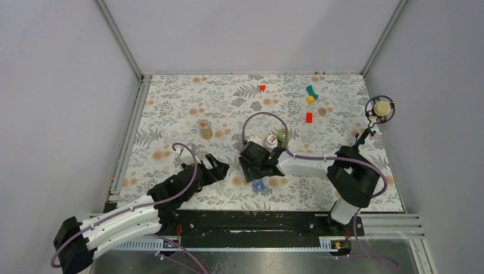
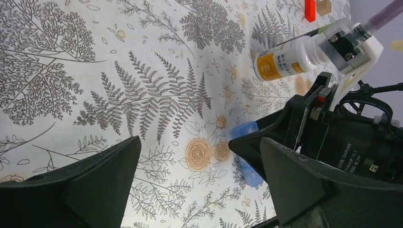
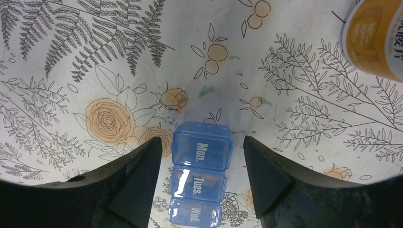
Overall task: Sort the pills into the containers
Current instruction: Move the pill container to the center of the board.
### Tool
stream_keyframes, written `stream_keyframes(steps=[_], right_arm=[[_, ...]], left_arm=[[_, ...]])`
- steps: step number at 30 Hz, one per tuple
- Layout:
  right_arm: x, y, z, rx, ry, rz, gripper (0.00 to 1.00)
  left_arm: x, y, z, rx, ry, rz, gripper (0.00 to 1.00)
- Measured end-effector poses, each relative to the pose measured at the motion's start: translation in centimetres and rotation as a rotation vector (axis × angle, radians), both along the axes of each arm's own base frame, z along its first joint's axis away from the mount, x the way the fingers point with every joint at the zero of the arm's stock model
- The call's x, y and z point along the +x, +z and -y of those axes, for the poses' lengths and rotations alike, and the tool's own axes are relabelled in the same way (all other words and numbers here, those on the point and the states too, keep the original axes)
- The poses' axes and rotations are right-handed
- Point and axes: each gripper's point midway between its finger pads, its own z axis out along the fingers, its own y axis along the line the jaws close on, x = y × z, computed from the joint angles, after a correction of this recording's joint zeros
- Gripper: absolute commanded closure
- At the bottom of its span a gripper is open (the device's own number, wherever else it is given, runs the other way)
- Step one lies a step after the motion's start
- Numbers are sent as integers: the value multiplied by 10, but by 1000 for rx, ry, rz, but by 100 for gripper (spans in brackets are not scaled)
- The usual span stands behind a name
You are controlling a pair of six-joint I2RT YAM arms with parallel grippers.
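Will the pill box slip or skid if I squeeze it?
The pill box looks glossy hard plastic, so probably slippery yet stiff. It lies flat and low, so a push would likely slide it, not tip it.

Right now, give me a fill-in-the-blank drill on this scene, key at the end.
The two-finger gripper straddling the translucent blue plastic pill box belongs to the ____ arm.
The box lid between its fingertips reads ____.
The next lid reads ____.
The left gripper stands ____, holding nothing.
Missing: right; Mon.; Tues.; open.
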Motion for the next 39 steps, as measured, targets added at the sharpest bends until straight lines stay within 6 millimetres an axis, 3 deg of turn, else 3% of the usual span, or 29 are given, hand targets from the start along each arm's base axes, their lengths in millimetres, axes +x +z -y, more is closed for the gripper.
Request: stream_keyframes(steps=[7,16,19,24,28,32,39], right_arm=[[4,-1,2,-16,-16,12,44],[9,3,-4,-6,-32,22,47],[13,7,-11,5,-32,28,48],[23,11,-27,23,-31,39,48],[28,7,-36,19,-30,37,47],[31,1,-40,9,-29,28,46],[33,5,-44,5,-26,27,28]], left_arm=[[-4,-12,2,-10,-6,-33,2],[-4,-10,-6,1,20,-32,2],[1,8,-17,7,68,4,2],[12,54,-35,0,153,107,2],[16,73,-47,15,203,147,2],[14,66,-54,56,214,131,2],[9,64,-61,56,221,124,2]])
